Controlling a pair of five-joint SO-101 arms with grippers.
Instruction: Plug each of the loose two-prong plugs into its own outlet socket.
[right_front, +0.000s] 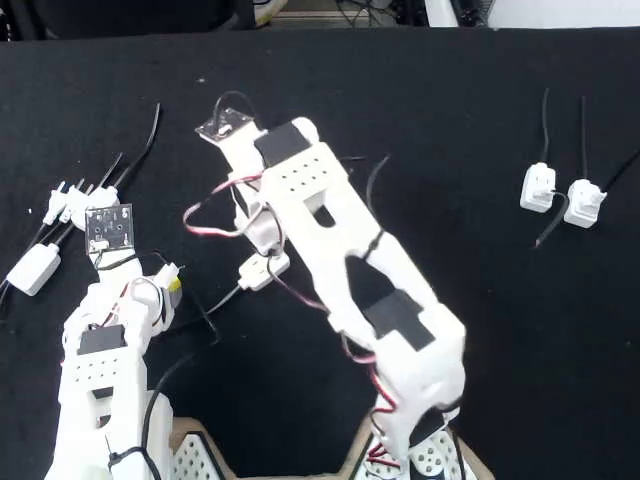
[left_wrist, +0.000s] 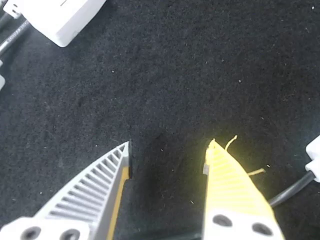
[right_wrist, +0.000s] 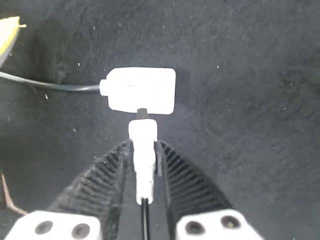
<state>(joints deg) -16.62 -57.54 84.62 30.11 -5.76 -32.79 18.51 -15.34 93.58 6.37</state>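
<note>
OK, right gripper (right_wrist: 143, 146) clamps the plug (right_wrist: 143, 132) by its body w/ prongs nosed up to the socket (right_wrist: 145, 87) mid-table, prob. for a straight push in; left gripper (left_wrist: 169, 145) hangs wide open, empty, nearby.

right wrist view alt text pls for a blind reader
The black ribbed right gripper is shut on a slim white two-prong plug, its prong end meeting a white rectangular outlet socket with a thin black cable, on black cloth.

From above I see my right arm (right_front: 330, 230) stretched over a white socket (right_front: 265, 270) mid-table, loose plugs (right_front: 65, 205) near my left arm (right_front: 100, 370), and two white corded blocks (right_front: 538, 187) far right.
</note>
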